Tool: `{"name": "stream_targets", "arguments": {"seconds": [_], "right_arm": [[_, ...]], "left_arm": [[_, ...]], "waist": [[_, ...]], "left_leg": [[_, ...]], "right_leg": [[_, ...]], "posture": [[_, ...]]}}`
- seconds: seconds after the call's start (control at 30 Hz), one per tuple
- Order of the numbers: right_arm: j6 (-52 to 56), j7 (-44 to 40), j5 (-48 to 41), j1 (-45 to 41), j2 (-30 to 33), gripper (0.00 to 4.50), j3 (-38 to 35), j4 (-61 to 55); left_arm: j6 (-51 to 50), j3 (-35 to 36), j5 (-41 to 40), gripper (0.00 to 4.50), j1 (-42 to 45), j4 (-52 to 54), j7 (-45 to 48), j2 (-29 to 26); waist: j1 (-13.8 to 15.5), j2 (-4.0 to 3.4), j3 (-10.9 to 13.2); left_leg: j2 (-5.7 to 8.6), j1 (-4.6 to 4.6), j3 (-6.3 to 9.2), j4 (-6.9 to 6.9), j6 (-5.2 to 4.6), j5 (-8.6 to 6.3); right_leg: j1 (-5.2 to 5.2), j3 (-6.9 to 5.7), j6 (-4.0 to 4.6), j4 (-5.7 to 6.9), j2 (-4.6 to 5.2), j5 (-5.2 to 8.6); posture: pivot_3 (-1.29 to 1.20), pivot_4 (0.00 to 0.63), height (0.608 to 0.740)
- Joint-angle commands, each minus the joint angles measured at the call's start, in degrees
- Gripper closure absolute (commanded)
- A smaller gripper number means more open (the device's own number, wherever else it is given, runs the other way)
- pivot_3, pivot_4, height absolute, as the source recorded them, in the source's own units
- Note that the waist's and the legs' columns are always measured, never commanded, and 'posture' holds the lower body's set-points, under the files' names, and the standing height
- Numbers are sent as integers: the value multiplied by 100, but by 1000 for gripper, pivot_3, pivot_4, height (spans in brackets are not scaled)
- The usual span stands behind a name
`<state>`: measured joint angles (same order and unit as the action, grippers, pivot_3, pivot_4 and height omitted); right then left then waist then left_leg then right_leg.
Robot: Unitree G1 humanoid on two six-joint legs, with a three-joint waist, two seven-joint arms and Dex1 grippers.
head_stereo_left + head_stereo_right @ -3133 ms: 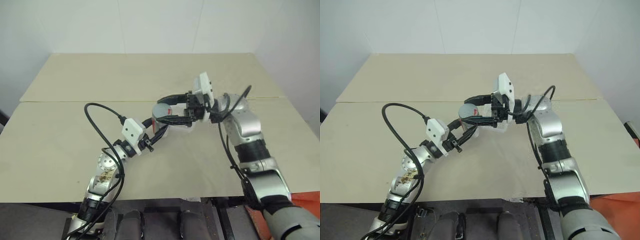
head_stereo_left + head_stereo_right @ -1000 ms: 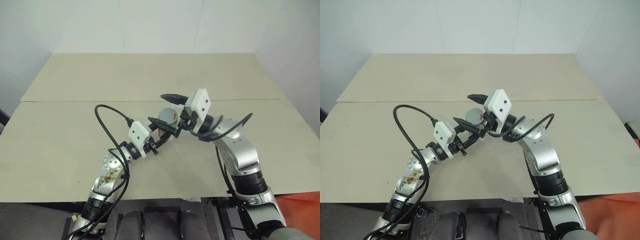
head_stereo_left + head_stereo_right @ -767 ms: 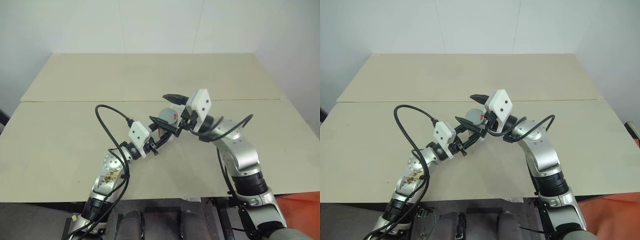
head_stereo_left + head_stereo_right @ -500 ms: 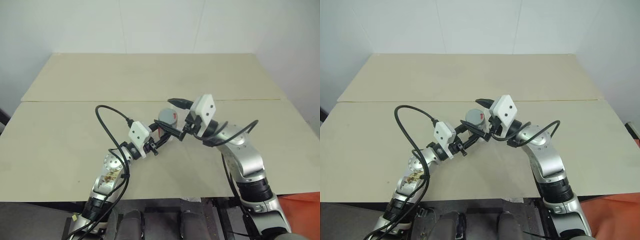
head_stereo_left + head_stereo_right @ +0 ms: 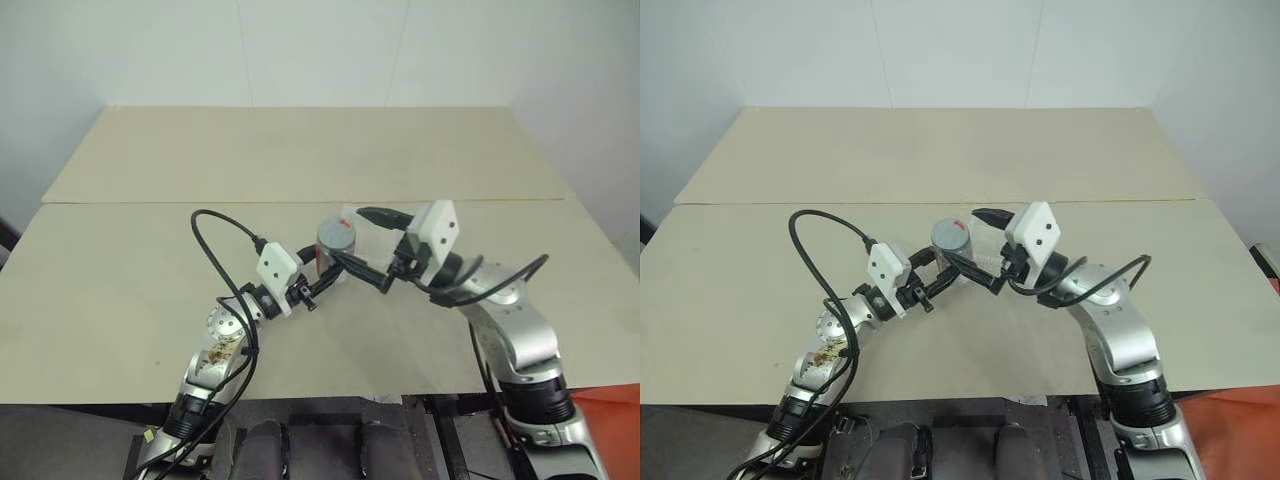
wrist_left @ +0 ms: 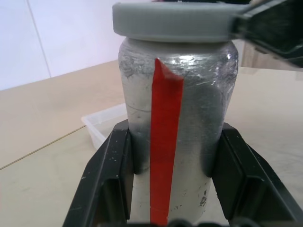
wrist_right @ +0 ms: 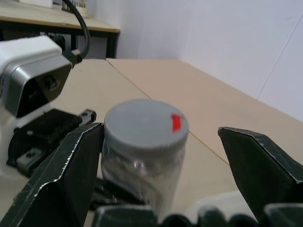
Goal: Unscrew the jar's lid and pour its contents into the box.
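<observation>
My left gripper (image 5: 327, 263) is shut on the jar (image 6: 175, 118), holding it upright above the table. The jar is a cloudy clear cylinder with a red stripe, and its contents cannot be made out through the wall. The grey lid (image 7: 144, 124) sits on the jar and has a small red mark on top. My right gripper (image 7: 158, 131) is open. It comes in from the right, with one finger on either side of the lid and a gap at the far finger. The clear box (image 6: 103, 124) lies on the table just to the right of the jar.
The beige table (image 5: 300, 150) is made of two boards with a seam across it. A black cable (image 5: 215, 250) loops up from my left forearm. White walls stand behind the table's far edge.
My right arm has drawn back to the right and a little lower, so its open fingers sit further off the lid. The left gripper and the jar have stayed put.
</observation>
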<state>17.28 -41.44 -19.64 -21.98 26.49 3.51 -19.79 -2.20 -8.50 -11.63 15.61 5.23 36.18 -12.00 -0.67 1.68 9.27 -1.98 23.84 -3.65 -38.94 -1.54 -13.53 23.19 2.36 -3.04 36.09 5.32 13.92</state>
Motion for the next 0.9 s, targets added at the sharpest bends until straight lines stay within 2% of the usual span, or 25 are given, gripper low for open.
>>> {"name": "stream_targets", "arguments": {"seconds": [0.03,0.43,0.6,0.77,0.9], "right_arm": [[-137,-14,-43,74,157,62,-292,-172],[-188,-518,-328,326,492,62,-255,-606],[-129,-293,-241,-15,100,62,54,-673],[-121,212,154,-530,-479,62,400,-255],[-183,354,340,-788,-714,62,486,108]], "left_arm": [[177,50,-127,2579,77,94,82,10],[224,58,-78,2579,108,33,100,47],[243,54,-57,2579,108,24,91,46],[232,19,-44,2579,108,55,90,55],[223,-6,-32,2579,107,84,80,65]], "waist": [[0,0,0],[-3,1,0],[-7,0,0],[-5,0,0],[21,0,0]], "left_leg": [[0,0,0,0,0,0],[0,0,2,0,0,0],[-1,-2,3,-3,0,0],[-1,-2,4,-4,0,0],[2,-1,3,-4,0,0]], "right_leg": [[0,0,0,0,0,0],[0,1,-1,0,-2,0],[-1,2,-1,4,-4,0],[-1,1,-1,4,-3,0],[-2,0,-1,3,-1,0]], "posture": [[0,150,740],[0,150,740],[0,150,740],[0,150,740],[0,150,740]]}}
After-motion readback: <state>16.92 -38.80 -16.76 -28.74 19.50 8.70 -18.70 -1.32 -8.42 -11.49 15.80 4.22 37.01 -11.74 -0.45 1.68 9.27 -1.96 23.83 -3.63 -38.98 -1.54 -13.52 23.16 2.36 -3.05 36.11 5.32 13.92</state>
